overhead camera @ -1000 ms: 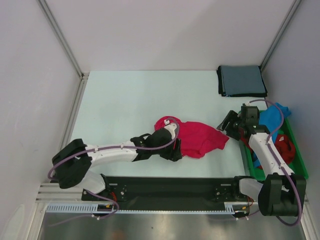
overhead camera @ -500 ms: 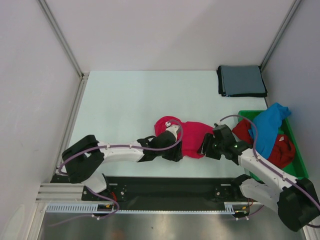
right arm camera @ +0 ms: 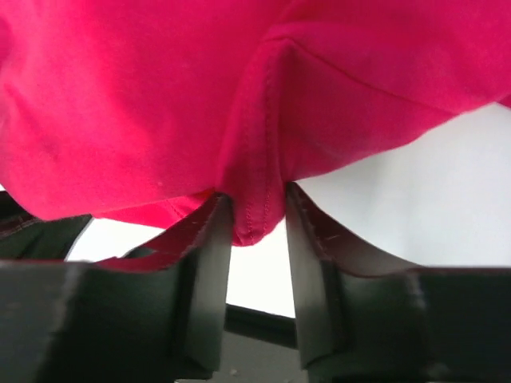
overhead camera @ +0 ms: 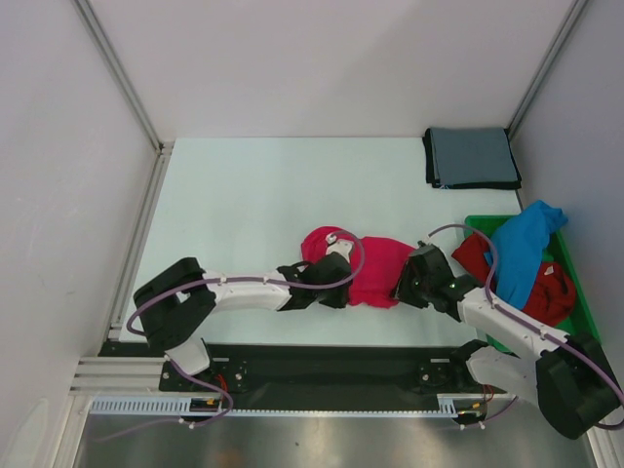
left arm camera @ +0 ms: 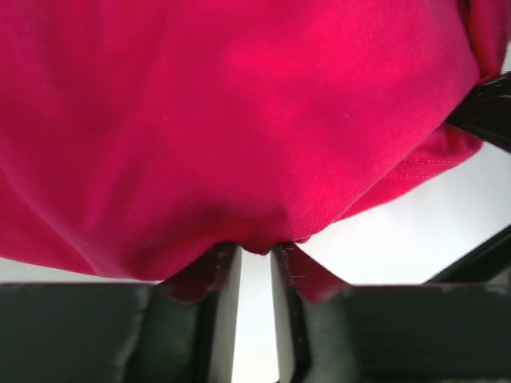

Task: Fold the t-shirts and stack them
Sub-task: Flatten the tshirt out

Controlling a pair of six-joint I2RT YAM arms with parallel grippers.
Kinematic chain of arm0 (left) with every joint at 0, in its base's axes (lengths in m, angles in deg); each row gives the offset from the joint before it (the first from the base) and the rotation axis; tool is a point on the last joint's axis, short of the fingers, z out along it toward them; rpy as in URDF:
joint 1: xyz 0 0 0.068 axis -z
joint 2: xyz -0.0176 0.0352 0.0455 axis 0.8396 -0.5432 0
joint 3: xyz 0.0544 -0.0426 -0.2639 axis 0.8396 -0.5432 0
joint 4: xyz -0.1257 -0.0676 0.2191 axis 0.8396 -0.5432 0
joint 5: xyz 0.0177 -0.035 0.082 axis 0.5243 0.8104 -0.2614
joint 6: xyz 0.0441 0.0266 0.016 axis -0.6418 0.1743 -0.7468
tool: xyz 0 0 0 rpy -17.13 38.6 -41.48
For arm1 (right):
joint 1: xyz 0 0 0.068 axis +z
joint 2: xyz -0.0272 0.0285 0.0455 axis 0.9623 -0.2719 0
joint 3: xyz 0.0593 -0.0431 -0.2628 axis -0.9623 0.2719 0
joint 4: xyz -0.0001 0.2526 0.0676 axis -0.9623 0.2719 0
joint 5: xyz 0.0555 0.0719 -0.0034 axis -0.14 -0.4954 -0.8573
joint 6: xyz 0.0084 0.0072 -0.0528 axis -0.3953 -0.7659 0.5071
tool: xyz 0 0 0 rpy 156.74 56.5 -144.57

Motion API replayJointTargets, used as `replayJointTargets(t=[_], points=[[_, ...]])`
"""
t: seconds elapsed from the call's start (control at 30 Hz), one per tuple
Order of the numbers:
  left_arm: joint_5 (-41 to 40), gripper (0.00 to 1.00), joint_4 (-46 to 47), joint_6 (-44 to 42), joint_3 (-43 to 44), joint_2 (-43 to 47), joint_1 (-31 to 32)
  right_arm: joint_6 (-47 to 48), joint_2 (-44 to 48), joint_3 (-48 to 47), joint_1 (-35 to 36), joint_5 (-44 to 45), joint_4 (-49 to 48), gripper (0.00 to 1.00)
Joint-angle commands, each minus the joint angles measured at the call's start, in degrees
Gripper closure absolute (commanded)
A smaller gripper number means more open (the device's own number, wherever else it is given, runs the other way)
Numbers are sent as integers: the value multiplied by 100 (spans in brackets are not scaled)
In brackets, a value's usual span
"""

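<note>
— At the near middle of the bench (overhead camera: 249, 200): pink-red t-shirt (overhead camera: 375, 265), bunched in a low heap, not spread flat.
— Held anywhere?
— At both ends. On the left side, nipped by the left gripper (left arm camera: 255, 254), fingers nearly together with a small fold of cloth caught between the tips. On the right side, clamped by the right gripper (right arm camera: 257, 214) on a stitched, hemmed fold hanging down between the fingers.
— Lifted, or on the surface?
— Cannot tell from above. Seen from the wrists, pink cloth filling the upper part of both views, pale bench below.
— And the rest?
— Far right corner of the bench: grey-blue t-shirt (overhead camera: 472, 156), folded into a neat rectangle, well apart from the heap. At the right edge: green tray (overhead camera: 481, 221), with the bright blue t-shirt (overhead camera: 522, 249) draped across its top and the darker red t-shirt (overhead camera: 552, 294) crumpled beneath it.
</note>
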Motion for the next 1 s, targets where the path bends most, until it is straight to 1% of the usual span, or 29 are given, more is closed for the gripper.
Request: replayJointTargets(t=[0.0,0.03,0.07,0.1,0.13,0.17,0.23,0.27,0.33,0.37,0.43,0.47,0.5,0.53,0.6,0.63,0.7,0.73,0.8,0.87,0.97], points=[[-378,76,-157,-242,339,-20,22,13,129,-114,21,202,-296,68],[-466,86,-244,-329,435,-12,14,57,199,-218,21,246,-217,76],[-519,95,-297,-374,497,-12,14,75,200,-280,21,290,-147,80],[-580,100,-385,-409,558,-3,22,75,244,-351,12,368,-68,83],[-642,100,-542,-531,707,23,22,101,392,-421,-5,456,11,87],[-686,100,-605,-602,778,58,22,110,472,-578,-31,622,212,94],[-704,100,-702,-882,962,181,31,145,830,-763,-128,808,477,99],[-652,100,-702,-1014,1016,382,40,154,989,-895,-276,983,765,100],[-354,100,-693,-1269,1269,603,101,303,1306,-1308,-505,1116,1022,100],[-118,100,-667,-1575,1375,865,128,382,1664,-1466,-785,1194,1223,100],[217,100,-676,-1989,1804,1121,312,671,1956,-2072,-1102,1265,1426,100],[341,100,-693,-2130,1972,1227,382,812,2149,-2283,-1469,1257,1558,100],[481,100,-763,-2262,2357,1402,531,926,2203,-2842,-1621,1231,1620,100],[735,100,-790,-2473,2552,1464,602,1197,2230,-3126,-1805,1222,1681,100],[1140,100,-860,-2676,2948,1631,821,1436,2222,-3750,-2156,1265,1814,100],[1298,100,-974,-2894,3350,1676,901,1568,2204,-4336,-2228,1274,1840,100],[1134,100,-1254,-3115,3748,1824,1128,1884,2108,-4866,-2281,1309,1832,100],[976,100,-1343,-3186,4080,1904,1165,1981,2055,-5400,-2282,1249,1831,100],[476,100,-1501,-3222,4337,2053,1165,2359,1985,-5868,-2282,1091,1762,100],[194,100,-1485,-3266,4549,2343,1165,2631,1923,-6377,-2282,985,1569,100],[516,100,-1222,-3248,4707,2642,1165,2957,1835,-6766,-2282,1283,1375,100]])
